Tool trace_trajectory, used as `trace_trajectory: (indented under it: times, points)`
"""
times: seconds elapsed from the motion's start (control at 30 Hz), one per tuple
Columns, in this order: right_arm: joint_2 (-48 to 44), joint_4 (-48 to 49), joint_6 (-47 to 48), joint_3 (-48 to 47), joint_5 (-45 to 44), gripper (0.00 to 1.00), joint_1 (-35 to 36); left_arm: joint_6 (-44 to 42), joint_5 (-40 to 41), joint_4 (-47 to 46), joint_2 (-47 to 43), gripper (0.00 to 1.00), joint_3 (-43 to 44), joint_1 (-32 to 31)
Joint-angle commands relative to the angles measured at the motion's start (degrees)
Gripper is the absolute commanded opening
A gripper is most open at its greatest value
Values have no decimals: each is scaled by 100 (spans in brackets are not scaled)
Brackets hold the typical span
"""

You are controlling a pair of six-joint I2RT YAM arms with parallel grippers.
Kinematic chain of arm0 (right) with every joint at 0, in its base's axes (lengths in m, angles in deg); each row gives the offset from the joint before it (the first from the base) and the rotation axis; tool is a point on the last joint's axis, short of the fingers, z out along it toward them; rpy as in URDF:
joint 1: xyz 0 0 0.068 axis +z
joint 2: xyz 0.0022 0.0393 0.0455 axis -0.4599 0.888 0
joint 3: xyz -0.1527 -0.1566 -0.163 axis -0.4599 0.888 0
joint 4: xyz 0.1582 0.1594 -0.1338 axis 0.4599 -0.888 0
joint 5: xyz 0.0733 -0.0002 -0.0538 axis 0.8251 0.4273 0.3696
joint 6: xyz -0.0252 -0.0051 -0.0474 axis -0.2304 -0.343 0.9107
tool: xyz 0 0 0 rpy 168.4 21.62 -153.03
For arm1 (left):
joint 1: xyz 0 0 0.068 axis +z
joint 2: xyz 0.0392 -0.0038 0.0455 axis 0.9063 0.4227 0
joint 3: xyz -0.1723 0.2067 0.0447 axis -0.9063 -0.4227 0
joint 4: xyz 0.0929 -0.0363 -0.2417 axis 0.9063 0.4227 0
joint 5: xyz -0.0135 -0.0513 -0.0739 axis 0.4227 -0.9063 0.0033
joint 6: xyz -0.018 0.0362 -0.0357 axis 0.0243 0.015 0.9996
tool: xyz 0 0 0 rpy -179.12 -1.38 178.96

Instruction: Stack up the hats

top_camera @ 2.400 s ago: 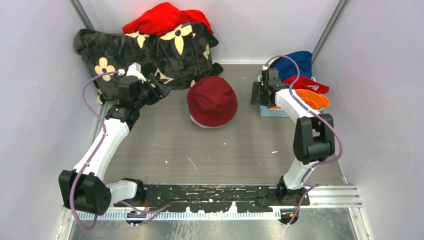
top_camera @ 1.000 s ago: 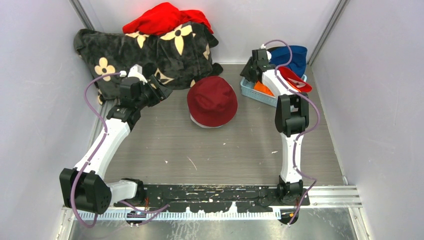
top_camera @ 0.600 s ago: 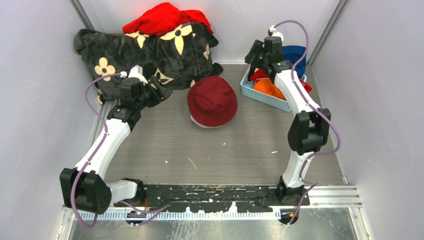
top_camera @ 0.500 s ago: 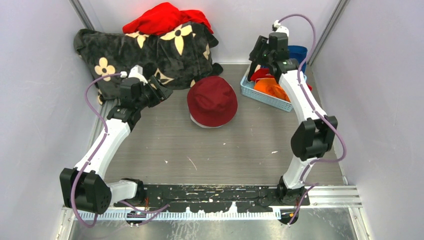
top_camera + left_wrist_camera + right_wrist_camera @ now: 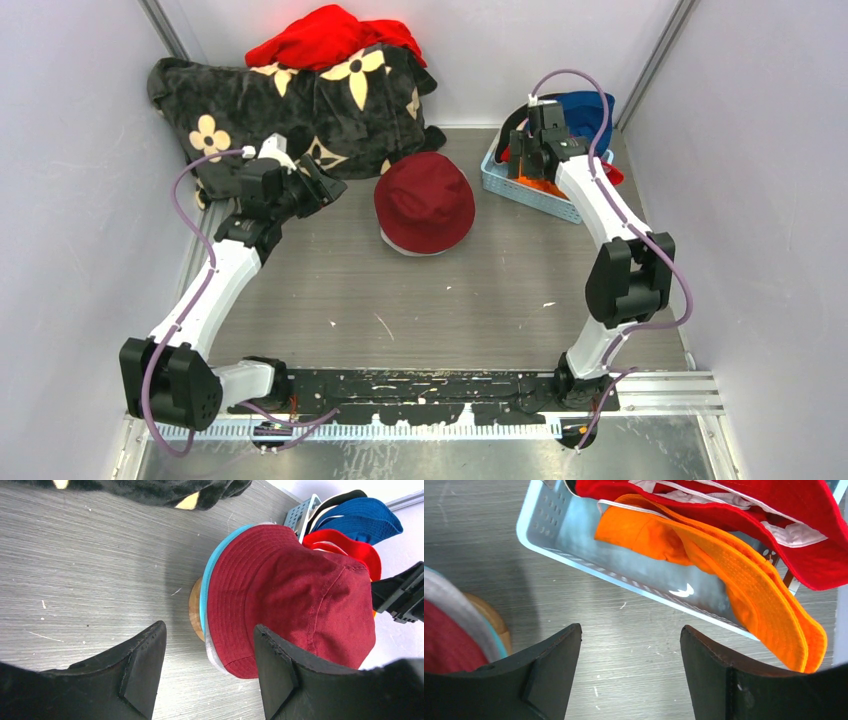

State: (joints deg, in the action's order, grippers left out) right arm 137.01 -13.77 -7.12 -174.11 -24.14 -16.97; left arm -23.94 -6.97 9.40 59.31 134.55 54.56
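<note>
- Right tool [image 5: 629,640] hangs over the left end of the pale blue basket [image 5: 546,517] at the far right of the desk [image 5: 420,300]. Its fingers are spread wide with nothing between them.
- Left tool [image 5: 209,635] waits at the left, pointed at the stack, likewise parted and empty.
- Done so far: the maroon hat [image 5: 424,200] tops a stack in the middle of the desk, toward the far side. A teal brim [image 5: 210,580] and a grey brim [image 5: 212,655] peek out beneath it, and all of it rests on a round wooden stand [image 5: 194,610]. Three hats look stacked.
- Left to do: the orange hat [image 5: 724,570], red hat [image 5: 774,530] and royal blue hat [image 5: 590,108] are in the basket. I cannot make out a cream one. The job seems about half finished.
- The orange hat spills over the basket's near rim and lies closest to the right tool, so it looks the likely next pick.
- The red hat overlaps the orange one and could be dragged along with it.
- A black blanket [image 5: 300,100] with cream flowers fills the far left, and a red cloth heap [image 5: 320,40] lies on it. Its edge comes near the stack, but nothing lies between basket and stack.
</note>
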Motion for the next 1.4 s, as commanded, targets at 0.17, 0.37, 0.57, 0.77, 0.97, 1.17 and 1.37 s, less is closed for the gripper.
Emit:
trace_trajectory:
  times: [0.17, 0.37, 0.57, 0.77, 0.97, 1.17, 1.37]
  points:
    - [409, 245, 1032, -119, 228, 87, -136, -38, -70, -286, -288, 65, 5, 17]
    - [776, 259, 1580, -221, 774, 89, -377, -48, -63, -250, -223, 65, 37, 16]
    - [1066, 365, 1779, -282, 954, 89, -529, -64, -63, -226, -94, 65, 142, 15]
    - [1343, 375, 1823, -332, 952, 86, -535, -66, -38, -223, -25, 65, 163, 18]
    - [1476, 408, 1726, -288, 1031, 79, -543, -82, -21, -219, -23, 65, 146, 20]
    - [1540, 361, 1429, -357, 1185, 55, -541, -82, -32, -216, -47, 65, 120, 16]
    - [1512, 379, 1081, -316, 1351, 38, -542, -99, -11, -206, -130, 65, 51, 15]
